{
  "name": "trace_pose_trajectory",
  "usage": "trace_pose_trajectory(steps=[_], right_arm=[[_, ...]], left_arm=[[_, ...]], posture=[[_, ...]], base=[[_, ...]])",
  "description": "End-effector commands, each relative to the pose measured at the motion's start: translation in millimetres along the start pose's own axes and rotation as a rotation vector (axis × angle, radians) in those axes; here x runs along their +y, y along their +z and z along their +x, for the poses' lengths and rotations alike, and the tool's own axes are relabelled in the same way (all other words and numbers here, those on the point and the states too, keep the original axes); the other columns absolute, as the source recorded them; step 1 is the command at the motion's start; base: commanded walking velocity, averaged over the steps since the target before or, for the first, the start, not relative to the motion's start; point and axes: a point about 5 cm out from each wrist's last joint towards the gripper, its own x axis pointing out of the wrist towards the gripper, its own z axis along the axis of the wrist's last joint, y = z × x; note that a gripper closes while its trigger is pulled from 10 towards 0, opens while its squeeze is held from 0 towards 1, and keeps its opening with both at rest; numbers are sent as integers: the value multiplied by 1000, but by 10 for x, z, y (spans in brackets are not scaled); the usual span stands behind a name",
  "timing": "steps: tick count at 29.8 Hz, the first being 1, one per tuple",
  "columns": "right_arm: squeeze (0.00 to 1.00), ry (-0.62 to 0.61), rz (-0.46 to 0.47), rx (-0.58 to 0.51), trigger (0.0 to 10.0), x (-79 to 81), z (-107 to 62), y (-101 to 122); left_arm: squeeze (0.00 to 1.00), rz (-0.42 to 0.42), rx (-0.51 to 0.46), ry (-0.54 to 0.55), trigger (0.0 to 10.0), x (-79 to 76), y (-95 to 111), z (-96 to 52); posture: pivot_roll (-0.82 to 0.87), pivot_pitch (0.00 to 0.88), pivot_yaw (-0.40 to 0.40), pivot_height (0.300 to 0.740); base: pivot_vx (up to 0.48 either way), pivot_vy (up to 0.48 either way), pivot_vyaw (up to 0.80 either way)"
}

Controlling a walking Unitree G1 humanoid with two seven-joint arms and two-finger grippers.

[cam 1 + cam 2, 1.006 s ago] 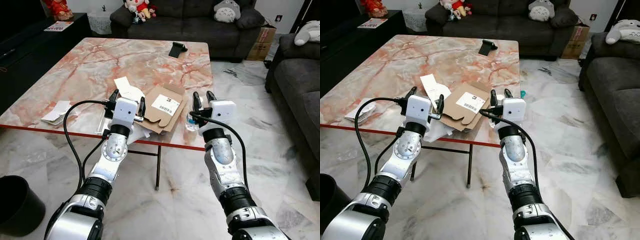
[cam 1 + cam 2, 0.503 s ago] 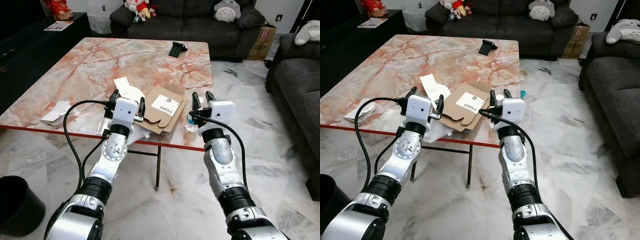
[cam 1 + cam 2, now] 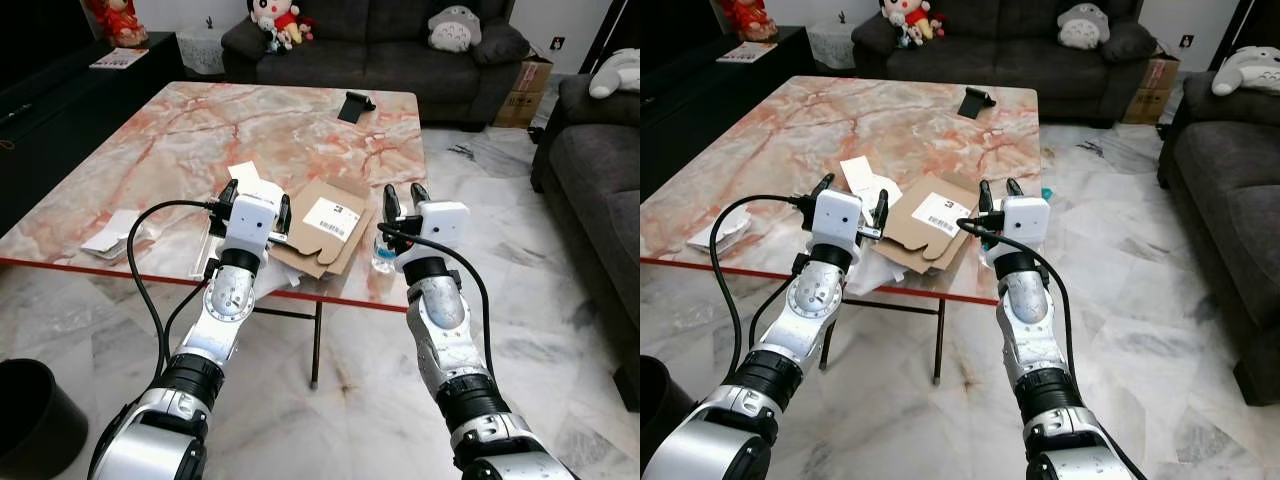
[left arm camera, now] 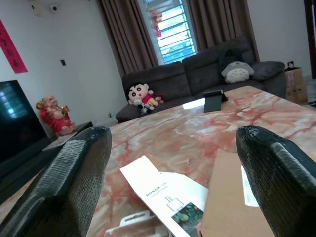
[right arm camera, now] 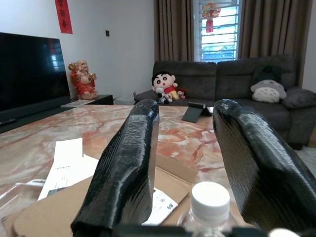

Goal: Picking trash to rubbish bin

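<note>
1. Clear plastic, white-capped, the small water bottle (image 3: 383,254) is shown upright at the near edge of the worktop (image 3: 200,130), just beyond the right gripper (image 3: 402,194); in the right wrist view its cap (image 5: 210,196) lies low between the two black fingers (image 5: 126,163), which are held apart and are not closed on it.
2. Beside the bottle, toward the robot's left, a flattened cardboard box (image 3: 322,222) with a white barcode label (image 3: 331,213) is seen lying flat, overlapping white paper leaflets (image 3: 248,175) and a clear wrapper (image 4: 136,224).
3. The left gripper (image 3: 254,195) is held over the leaflets, jaws wide apart and empty; a leaflet (image 4: 165,200) is seen between its fingers in the left wrist view.
4. More crumpled paper (image 3: 118,229) is seen near the worktop's left edge; a dark phone stand (image 3: 351,103) rests at the far side.
5. A black rubbish bin (image 3: 28,415) stands on the marble floor (image 3: 560,300), well apart from the litter, at the robot's lower left.
6. Compared with half a second ago, the whole scene has shifted slightly downward in the head views, which is attributed to camera motion; both grippers are found in nearly the same pose relative to the litter.
7. Nothing has yet been grasped; the bottle is judged the likeliest first pick.
</note>
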Motion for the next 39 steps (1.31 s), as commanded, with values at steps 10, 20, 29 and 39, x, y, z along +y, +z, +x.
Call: trace_pose_trajectory(steps=[10,20,29,39], right_arm=[[0,-11,1,-8,10000,-21,23,29],[0,-8,2,0,10000,-13,3,3],[0,-12,4,3,10000,-15,-11,-10],[0,-18,3,11,10000,-33,-31,-30]], left_arm=[[0,7,-22,-21,10000,-19,56,33],[0,14,-37,-36,10000,-34,76,31],[0,39,-78,-69,10000,-76,125,-8],[0,82,-112,-121,10000,-101,188,-21]], posture=[[174,0,37,740],[176,0,40,740],[181,0,41,740],[181,0,41,740]], base=[[480,0,0],[453,0,0],[0,0,0],[0,0,0]])
